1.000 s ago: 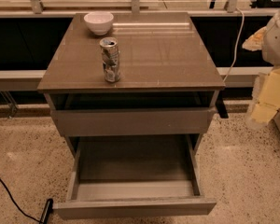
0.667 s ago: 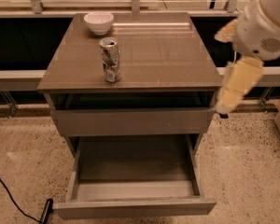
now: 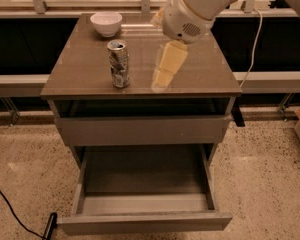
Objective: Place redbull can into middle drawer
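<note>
The redbull can [image 3: 119,64] stands upright on the grey-brown cabinet top [image 3: 200,74], left of centre near the front edge. My gripper [image 3: 166,70], pale yellow, hangs from the white arm over the cabinet top, a little right of the can and apart from it, holding nothing. The middle drawer [image 3: 145,223], lowest tier, is pulled out wide toward me and its inside is bare. The top drawer [image 3: 140,130] above it is pushed in.
A white bowl [image 3: 106,23] sits at the back left of the cabinet top, behind the can. A black cable [image 3: 15,214] lies on the speckled floor at lower left. A white cord [image 3: 255,39] hangs at the right. A railing runs behind the cabinet.
The arm has swung in from the right edge of the view to over the cabinet top, bringing the gripper close to the right of the can. The can, bowl and drawers have not moved.
</note>
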Action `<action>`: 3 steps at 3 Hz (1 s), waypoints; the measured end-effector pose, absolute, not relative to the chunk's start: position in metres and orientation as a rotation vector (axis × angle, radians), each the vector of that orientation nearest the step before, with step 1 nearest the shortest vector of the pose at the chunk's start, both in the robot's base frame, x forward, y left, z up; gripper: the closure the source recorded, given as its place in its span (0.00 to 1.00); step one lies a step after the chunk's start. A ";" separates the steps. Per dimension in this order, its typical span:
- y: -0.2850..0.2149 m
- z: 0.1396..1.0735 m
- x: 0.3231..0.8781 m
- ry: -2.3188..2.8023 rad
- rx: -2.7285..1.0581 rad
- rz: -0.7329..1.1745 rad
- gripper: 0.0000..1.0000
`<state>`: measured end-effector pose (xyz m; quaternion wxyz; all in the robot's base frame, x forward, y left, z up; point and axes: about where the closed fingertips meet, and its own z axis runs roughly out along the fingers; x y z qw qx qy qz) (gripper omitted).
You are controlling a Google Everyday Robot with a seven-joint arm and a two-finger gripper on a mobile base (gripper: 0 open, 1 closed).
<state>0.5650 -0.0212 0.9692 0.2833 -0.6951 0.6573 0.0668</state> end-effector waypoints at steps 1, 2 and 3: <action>0.023 0.948 0.596 1.692 -1.772 0.325 0.00; 0.036 0.933 0.618 1.651 -1.642 0.362 0.00; 0.041 0.945 0.635 1.619 -1.573 0.324 0.00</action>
